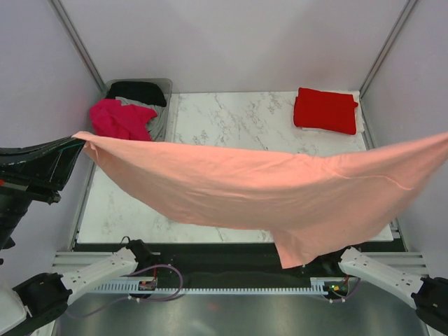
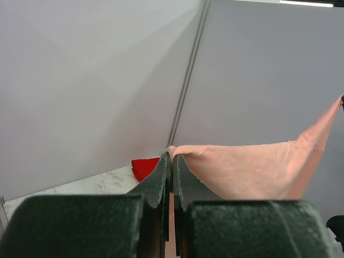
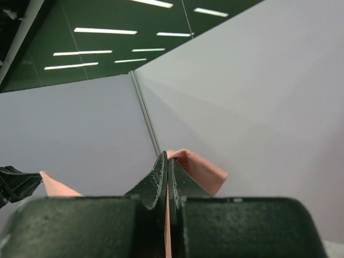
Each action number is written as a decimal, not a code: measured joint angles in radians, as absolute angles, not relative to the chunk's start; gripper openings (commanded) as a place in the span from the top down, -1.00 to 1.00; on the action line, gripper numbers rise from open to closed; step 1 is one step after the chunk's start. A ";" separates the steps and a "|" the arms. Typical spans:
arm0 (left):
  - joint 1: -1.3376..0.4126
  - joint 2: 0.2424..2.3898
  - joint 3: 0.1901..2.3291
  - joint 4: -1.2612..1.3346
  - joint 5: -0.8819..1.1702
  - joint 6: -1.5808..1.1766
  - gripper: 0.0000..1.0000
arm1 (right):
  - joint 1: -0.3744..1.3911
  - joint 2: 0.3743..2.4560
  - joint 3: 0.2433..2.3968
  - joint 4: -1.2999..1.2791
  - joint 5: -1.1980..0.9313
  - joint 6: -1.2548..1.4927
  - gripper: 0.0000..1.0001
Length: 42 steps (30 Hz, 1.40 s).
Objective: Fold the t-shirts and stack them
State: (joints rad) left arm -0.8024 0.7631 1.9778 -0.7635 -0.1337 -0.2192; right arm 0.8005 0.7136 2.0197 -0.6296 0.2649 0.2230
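Spanning the work area, the salmon pink t-shirt (image 1: 266,189) hangs stretched in the air above the table (image 1: 231,119). Left gripper (image 2: 172,158): jaws pressed together on 1 corner of the cloth, with fabric pinched right at the tips. Right gripper (image 3: 167,158): jaws likewise clamped on the opposite corner; in the top view it lies beyond the right edge of the frame. The upper edge runs fairly taut between the 2 grips, the body sags, and a loose tail droops low near the front right of the table.

Other items: 1 red t-shirt (image 1: 325,110) lies folded at the far right corner of the table; a magenta t-shirt (image 1: 120,119) and a black t-shirt (image 1: 138,91) lie crumpled in the bin (image 1: 168,87) at the far left.

Assessment: the step in hand appears to be spreading the shirt flat ahead of folding. Recommended: lower both arms together and level, let the drooping tail land first, then draw the held edge away from it so the cloth lays out without creases. Keep tension even; both pinches look shallow and a hard tug could slip a corner. Land well apart from the red t-shirt so it is not disturbed
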 measured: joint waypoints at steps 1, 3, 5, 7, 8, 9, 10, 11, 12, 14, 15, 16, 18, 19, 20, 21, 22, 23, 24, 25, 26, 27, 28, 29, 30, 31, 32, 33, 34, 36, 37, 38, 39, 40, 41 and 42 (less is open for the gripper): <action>-0.802 0.750 1.955 -0.743 -0.123 -0.205 0.96 | 0.800 0.713 2.022 -0.604 0.253 0.200 1.00; -0.802 0.737 1.921 -0.707 -0.116 -0.178 0.96 | 0.797 0.722 2.027 -0.566 0.236 0.154 1.00; -0.802 0.739 1.894 -0.673 -0.124 -0.155 0.96 | 0.796 0.745 2.038 -0.534 0.235 0.109 1.00; -0.802 0.758 1.875 -0.648 -0.158 -0.136 0.96 | 0.796 0.785 2.037 -0.491 0.240 0.060 1.00; -0.802 0.772 1.864 -0.637 -0.179 -0.128 0.96 | 0.796 0.811 2.028 -0.464 0.251 0.032 1.00; -0.802 0.792 1.849 -0.623 -0.212 -0.118 0.96 | 0.796 0.838 2.007 -0.435 0.273 0.004 1.00; -0.802 0.818 1.829 -0.606 -0.247 -0.109 0.96 | 0.796 0.868 1.980 -0.402 0.306 -0.025 1.00; -0.802 0.847 1.806 -0.591 -0.284 -0.099 0.96 | 0.796 0.902 1.943 -0.364 0.346 -0.061 1.00; -0.802 0.887 1.766 -0.564 -0.326 -0.086 0.96 | 0.796 0.934 1.908 -0.334 0.378 -0.088 1.00; -0.785 0.941 1.687 -0.513 -0.362 -0.078 0.96 | 0.786 1.032 1.831 -0.270 0.449 -0.146 1.00; -0.751 0.980 1.638 -0.491 -0.358 -0.078 0.96 | 0.765 1.099 1.803 -0.252 0.467 -0.162 1.00; -0.690 1.019 1.596 -0.479 -0.343 -0.081 0.96 | 0.721 1.174 1.787 -0.236 0.456 -0.162 1.00; -0.546 1.109 1.510 -0.447 -0.277 -0.110 0.96 | 0.610 1.325 1.754 -0.192 0.427 -0.136 1.00; -0.473 1.158 1.465 -0.434 -0.262 -0.123 0.96 | 0.551 1.399 1.737 -0.171 0.416 -0.113 1.00; -0.430 1.193 1.435 -0.429 -0.251 -0.132 0.96 | 0.499 1.479 1.731 -0.166 0.411 -0.100 1.00; -0.374 1.250 1.406 -0.421 -0.240 -0.144 0.96 | 0.451 1.560 1.729 -0.161 0.411 -0.085 1.00; -0.333 1.312 1.390 -0.413 -0.226 -0.153 0.96 | 0.414 1.642 1.734 -0.154 0.413 -0.065 1.00; -0.294 1.380 1.387 -0.414 -0.204 -0.165 0.92 | 0.388 1.711 1.745 -0.154 0.421 -0.048 0.83; -0.271 1.431 1.390 -0.411 -0.186 -0.173 0.90 | 0.363 1.796 1.772 -0.168 0.430 -0.026 0.52; -0.240 1.508 1.409 -0.423 -0.158 -0.183 0.76 | 0.344 1.880 1.820 -0.195 0.441 0.000 0.18; -0.222 1.572 1.440 -0.449 -0.142 -0.192 0.48 | 0.331 1.966 1.887 -0.236 0.451 0.025 -0.82; -0.206 1.641 1.494 -0.491 -0.128 -0.203 0.16 | 0.322 2.053 1.982 -0.295 0.465 0.047 -0.96; -0.195 1.707 1.554 -0.527 -0.118 -0.214 -0.30 | 0.318 2.129 2.075 -0.345 0.477 0.063 -0.96; -0.188 1.750 1.596 -0.550 -0.112 -0.215 -0.52 | 0.317 2.186 2.152 -0.400 0.497 0.081 -0.96; -0.181 1.787 1.630 -0.570 -0.099 -0.225 -0.75 | 0.318 2.209 2.185 -0.432 0.508 0.093 -0.96; -0.178 1.801 1.639 -0.582 -0.094 -0.233 -0.99 | 0.319 2.210 2.178 -0.467 0.522 0.117 -0.96; -0.177 1.802 1.638 -0.609 -0.087 -0.242 -0.99 | 0.319 2.180 2.135 -0.476 0.534 0.139 -0.96; -0.177 1.794 1.632 -0.625 -0.078 -0.247 -0.99 | 0.321 2.133 2.070 -0.493 0.544 0.162 -0.96; -0.177 1.776 1.617 -0.631 -0.074 -0.249 -0.99 | 0.322 2.086 1.999 -0.487 0.550 0.178 -0.96; -0.179 1.716 1.562 -0.642 -0.059 -0.257 -0.99 | 0.324 1.937 1.798 -0.489 0.548 0.225 -0.96; -0.182 1.671 1.516 -0.638 -0.049 -0.263 -0.99 | 0.325 1.860 1.703 -0.482 0.539 0.246 -0.96; -0.186 1.624 1.466 -0.640 -0.041 -0.272 -0.99 | 0.325 1.781 1.612 -0.471 0.525 0.270 -0.96; -0.189 1.580 1.422 -0.641 -0.034 -0.281 -0.98 | 0.325 1.717 1.541 -0.470 0.501 0.290 -0.96; -0.194 1.531 1.371 -0.645 -0.022 -0.293 -0.94 | 0.325 1.657 1.477 -0.465 0.477 0.309 -0.96; -0.200 1.490 1.329 -0.649 -0.015 -0.305 -0.94 | 0.325 1.607 1.420 -0.453 0.451 0.327 -0.96; -0.209 1.437 1.277 -0.658 -0.004 -0.322 -0.94 | 0.324 1.557 1.354 -0.452 0.418 0.350 -0.96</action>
